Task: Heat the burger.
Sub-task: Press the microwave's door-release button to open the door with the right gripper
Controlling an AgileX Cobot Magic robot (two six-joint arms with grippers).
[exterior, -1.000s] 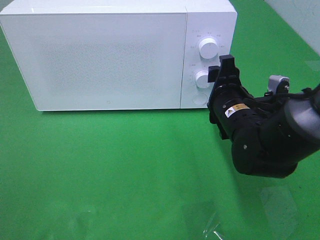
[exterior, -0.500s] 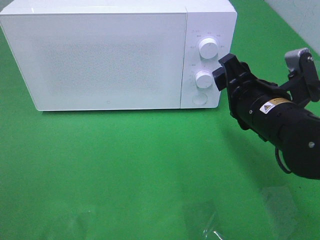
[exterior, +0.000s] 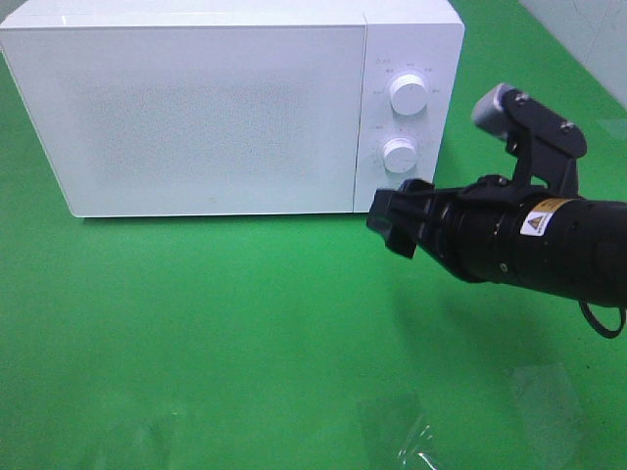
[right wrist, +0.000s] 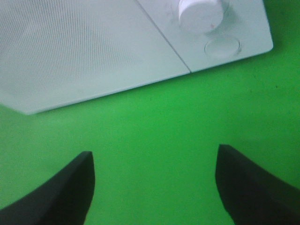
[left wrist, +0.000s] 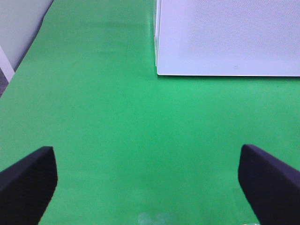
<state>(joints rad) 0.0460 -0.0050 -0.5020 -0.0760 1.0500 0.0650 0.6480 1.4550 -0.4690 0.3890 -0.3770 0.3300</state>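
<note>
The burger is out of view in every frame. A white microwave [exterior: 216,108] stands at the back with its door closed, and it also shows in the left wrist view [left wrist: 225,33] and the right wrist view [right wrist: 84,47]. My right gripper [exterior: 397,220] hovers low in front of the microwave's lower right corner, just below the lower knob [exterior: 399,155]. It is open and holds nothing [right wrist: 154,187], its dark fingers [right wrist: 61,197] wide apart over the green mat. My left gripper [left wrist: 150,187] is also open and empty, above bare mat in front of the microwave's left corner.
The control panel carries an upper knob [exterior: 408,93], the lower knob [right wrist: 199,11] and a round button [right wrist: 222,46]. A green mat [exterior: 196,333] covers the table. Some crinkled clear film [exterior: 411,441] lies near the front edge. A pale wall [left wrist: 18,28] borders the mat on the left.
My right arm has swung down and round from beside the knobs. Its gripper now points left, low in front of the panel's bottom. The left gripper has stayed open.
</note>
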